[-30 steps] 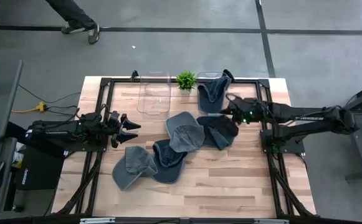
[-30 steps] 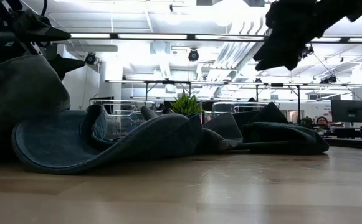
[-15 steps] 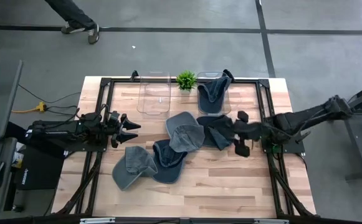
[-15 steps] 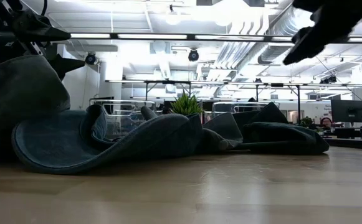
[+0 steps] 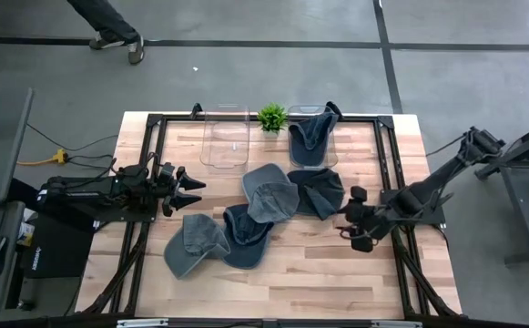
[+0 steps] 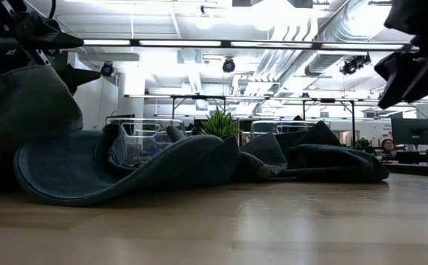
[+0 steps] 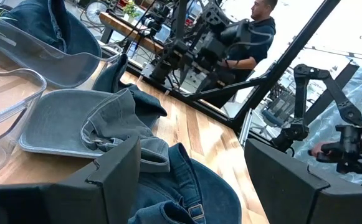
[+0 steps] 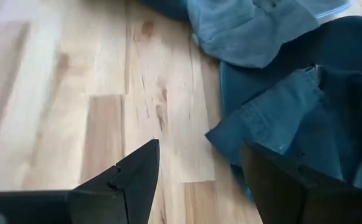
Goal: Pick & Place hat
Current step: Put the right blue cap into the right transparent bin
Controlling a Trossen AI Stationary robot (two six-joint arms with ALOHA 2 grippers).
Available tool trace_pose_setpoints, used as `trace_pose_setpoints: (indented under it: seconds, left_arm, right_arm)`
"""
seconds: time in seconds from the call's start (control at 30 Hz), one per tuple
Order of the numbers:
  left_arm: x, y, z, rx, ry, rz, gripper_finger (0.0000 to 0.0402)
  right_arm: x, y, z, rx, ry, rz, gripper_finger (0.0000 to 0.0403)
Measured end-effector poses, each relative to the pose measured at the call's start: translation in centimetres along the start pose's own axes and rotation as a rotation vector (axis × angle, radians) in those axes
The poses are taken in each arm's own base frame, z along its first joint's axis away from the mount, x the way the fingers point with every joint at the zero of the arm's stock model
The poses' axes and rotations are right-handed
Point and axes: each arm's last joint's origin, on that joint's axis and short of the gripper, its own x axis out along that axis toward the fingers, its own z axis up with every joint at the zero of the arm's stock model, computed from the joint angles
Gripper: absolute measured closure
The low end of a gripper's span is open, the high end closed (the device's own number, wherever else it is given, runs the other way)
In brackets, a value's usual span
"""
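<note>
The dark hat (image 5: 317,191) lies on the tabletop (image 5: 291,273) just ahead of the right hand (image 5: 355,218), whose fingers are spread and empty. This looks like the approach step; next, lower and close on its brim. The left hand (image 5: 189,185) waits, released.

No legible text, label, brand, number or sign appears in any view. The denim hats (image 5: 269,191) carry no readable marking, and neither do the clear bins (image 5: 225,137), the wooden table (image 5: 282,273) or the arms. In the low view, the monitor (image 6: 412,131) in the room behind shows no readable characters.
</note>
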Motion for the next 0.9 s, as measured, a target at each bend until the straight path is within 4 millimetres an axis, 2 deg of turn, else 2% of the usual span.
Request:
trace_pose_setpoints:
  seconds: [0.53, 0.9]
  left_arm:
    - [0.0, 0.0, 0.0, 0.000, 0.000, 0.000, 0.0135]
    - [0.0, 0.0, 0.0, 0.000, 0.000, 0.000, 0.0135]
  right_arm:
    - [6.2, 1.1, -0.8, -0.185, 0.087, -0.215, 0.0185]
    - [8.0, 1.4, -1.5, -0.282, 0.109, -0.284, 0.0185]
